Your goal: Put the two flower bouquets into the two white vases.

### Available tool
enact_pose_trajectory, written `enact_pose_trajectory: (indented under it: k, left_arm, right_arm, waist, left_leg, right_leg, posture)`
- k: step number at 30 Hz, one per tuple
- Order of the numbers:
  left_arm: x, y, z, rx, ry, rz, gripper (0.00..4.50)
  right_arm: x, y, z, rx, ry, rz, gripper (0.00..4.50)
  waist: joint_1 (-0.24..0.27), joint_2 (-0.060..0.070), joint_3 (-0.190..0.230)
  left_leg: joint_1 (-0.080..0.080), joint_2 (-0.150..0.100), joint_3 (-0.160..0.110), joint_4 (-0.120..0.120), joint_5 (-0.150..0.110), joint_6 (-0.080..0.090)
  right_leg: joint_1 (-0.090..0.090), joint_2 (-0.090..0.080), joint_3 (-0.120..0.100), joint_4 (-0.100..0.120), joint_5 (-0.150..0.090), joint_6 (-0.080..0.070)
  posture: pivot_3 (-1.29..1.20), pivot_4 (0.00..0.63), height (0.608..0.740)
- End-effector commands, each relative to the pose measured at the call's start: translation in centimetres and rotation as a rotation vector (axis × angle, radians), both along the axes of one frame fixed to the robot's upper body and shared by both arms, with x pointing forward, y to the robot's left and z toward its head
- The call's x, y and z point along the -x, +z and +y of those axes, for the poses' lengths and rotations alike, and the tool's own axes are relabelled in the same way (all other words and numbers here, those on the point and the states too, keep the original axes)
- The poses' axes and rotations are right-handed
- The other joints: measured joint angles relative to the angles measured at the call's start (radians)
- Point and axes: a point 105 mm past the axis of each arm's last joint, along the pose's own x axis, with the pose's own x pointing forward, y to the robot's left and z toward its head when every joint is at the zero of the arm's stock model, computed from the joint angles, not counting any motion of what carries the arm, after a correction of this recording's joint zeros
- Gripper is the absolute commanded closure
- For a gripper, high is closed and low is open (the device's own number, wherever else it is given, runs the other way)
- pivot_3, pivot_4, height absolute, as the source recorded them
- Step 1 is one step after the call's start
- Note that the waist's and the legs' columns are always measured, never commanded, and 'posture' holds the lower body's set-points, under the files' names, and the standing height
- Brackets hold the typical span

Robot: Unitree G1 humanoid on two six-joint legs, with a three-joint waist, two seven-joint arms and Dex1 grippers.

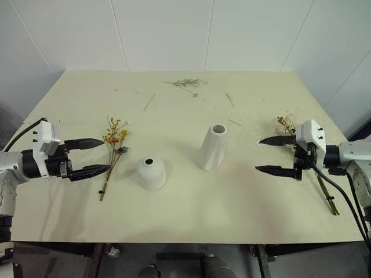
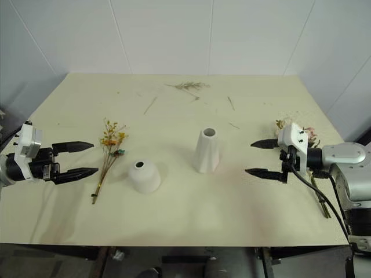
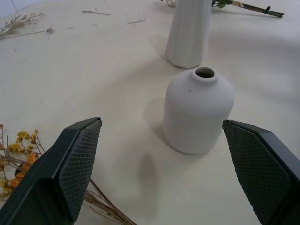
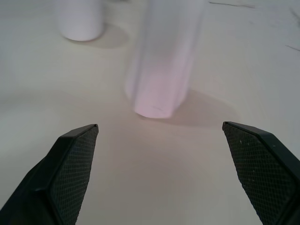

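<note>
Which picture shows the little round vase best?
The left wrist view: the short vase stands close, hole and sides plain. Both eye views show it small from above; the right wrist view catches its base.

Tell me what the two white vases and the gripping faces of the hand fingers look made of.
Short squat white vase and tall tapered white vase: likely unglazed ceramic, with a matte, even, glare-free surface. Black finger pads: seemingly rubber or textured plastic, with a fine cross-hatched grid.
</note>
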Motion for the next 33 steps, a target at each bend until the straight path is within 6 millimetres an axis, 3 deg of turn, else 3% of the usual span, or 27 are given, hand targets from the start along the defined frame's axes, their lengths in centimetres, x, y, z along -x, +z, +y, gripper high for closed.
enact_pose_trajectory:
  k: [1,8,16,19,27,33]
  left_arm:
    - [0.6,1.8,-1.0,-0.035,-0.051,-0.052,0.11]
    - [0.9,2.3,-3.0,-0.036,-0.156,-0.066,0.11]
    - [0.6,2.4,-2.7,-0.046,-0.178,-0.084,0.11]
    - [0.8,2.5,-2.3,-0.049,-0.178,-0.087,0.11]
    - [1.7,4.8,-2.2,0.009,-0.175,-0.138,0.11]
    - [3.4,5.3,-2.3,-0.010,-0.182,-0.126,0.11]
  right_arm:
    - [-1.1,2.0,-1.0,-0.025,-0.062,-0.090,0.00]
    - [-1.4,2.5,-4.5,-0.006,-0.239,0.055,0.00]
    - [1.0,2.1,-9.4,0.132,-0.582,0.432,0.00]
    - [1.2,1.9,-10.4,0.154,-0.673,0.516,0.00]
    - [-2.0,-0.9,-11.1,0.235,-0.794,0.593,0.00]
    - [-3.6,-2.9,-12.7,0.274,-0.884,0.615,0.00]
  waist:
    - [0.000,0.000,0.000]
    - [0.004,0.001,0.000]
    - [-0.004,0.002,0.001]
    - [-0.014,0.003,0.001]
    - [-0.026,0.002,0.001]
    - [-0.026,0.003,0.002]
  left_leg:
    - [0.000,0.000,0.000,0.000,0.000,0.000]
    - [-0.001,0.000,0.000,0.000,0.000,0.000]
    - [0.000,0.000,0.001,-0.001,0.000,0.000]
    - [0.000,0.000,0.002,-0.001,0.000,0.000]
    - [0.000,0.000,0.002,-0.001,0.000,0.000]
    - [-0.001,0.000,0.002,-0.002,0.000,0.000]
  right_leg:
    - [0.000,0.000,0.000,0.000,0.000,0.000]
    - [0.000,0.000,0.000,0.000,0.000,0.000]
    - [-0.001,0.000,0.000,0.000,-0.001,-0.001]
    - [-0.001,0.000,0.001,0.000,-0.001,-0.001]
    - [-0.002,0.000,0.001,0.000,-0.001,-0.001]
    - [-0.003,0.000,0.001,0.000,-0.001,0.000]
  posture:
    - [0.00,0.150,0.740]
    - [0.00,0.150,0.740]
    - [0.00,0.150,0.740]
    - [0.00,0.150,0.740]
    - [0.00,0.150,0.740]
    - [0.00,0.150,0.740]
